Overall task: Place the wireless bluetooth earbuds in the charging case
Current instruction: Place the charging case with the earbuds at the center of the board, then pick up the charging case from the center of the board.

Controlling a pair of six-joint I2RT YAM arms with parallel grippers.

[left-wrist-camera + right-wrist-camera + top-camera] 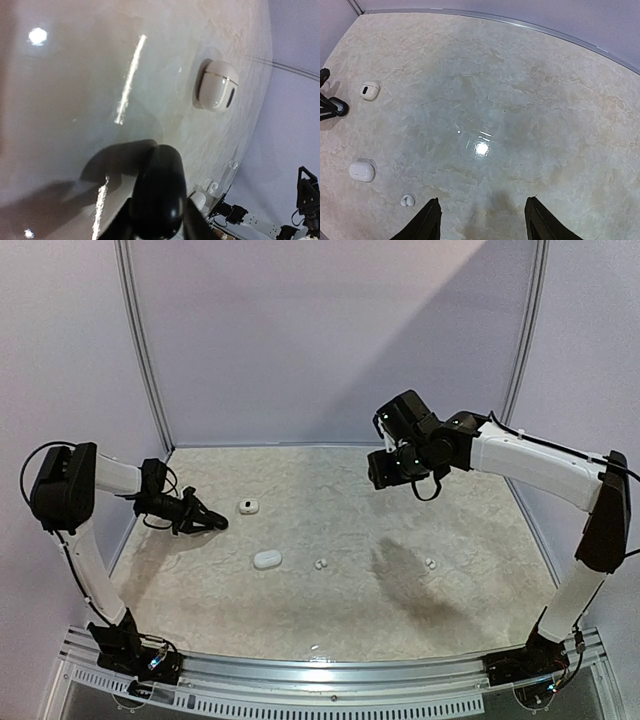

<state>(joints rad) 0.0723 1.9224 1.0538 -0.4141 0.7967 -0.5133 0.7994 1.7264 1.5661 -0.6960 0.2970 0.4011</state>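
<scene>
My left gripper (pixel 205 519) hovers low over the table's left side, opening around a glossy black oval case (pixel 159 192) that fills the gap between its fingers. Just right of it lies a white charging case (pixel 248 506), seen in the left wrist view (pixel 216 85) with a dark opening on one side. A closed white case (pixel 267 560) lies nearer the front. White earbuds (pixel 321 564) rest beside it, also seen in the right wrist view (pixel 407 200). Another white earbud (pixel 430 562) lies to the right. My right gripper (pixel 383 473) hangs high, open and empty (pixel 485 222).
The marbled tabletop (pixel 340 490) is bounded by a grey back wall with two curved rails (pixel 145 350). A metal rail (pixel 330 670) runs along the near edge between the arm bases.
</scene>
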